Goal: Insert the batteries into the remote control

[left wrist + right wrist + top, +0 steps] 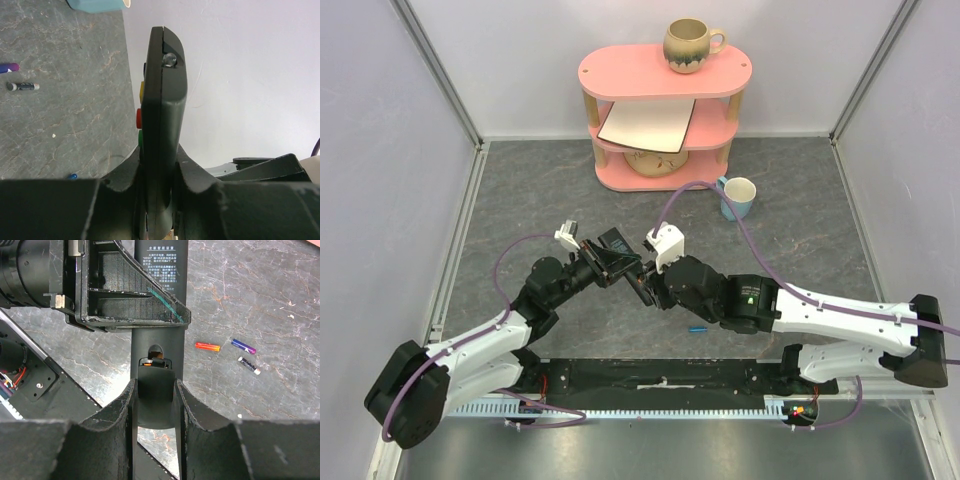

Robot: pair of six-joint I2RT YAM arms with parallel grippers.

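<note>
From above, your grippers are hiding most of the remote control (160, 275) — the black bar is hanging above the table (280, 285), coloured buttons (139, 117) showing edge-on, left gripper (159, 162) clamping one end, right gripper (155, 390) pinching the other. Four batteries (207, 346) are lying on the table. The inside of the blue cup (738, 195) is showing too small to read.

Shelf (620, 72), mug (738, 197) block far side; table (520, 190) open far left; blue battery (697, 327) loose near front.
</note>
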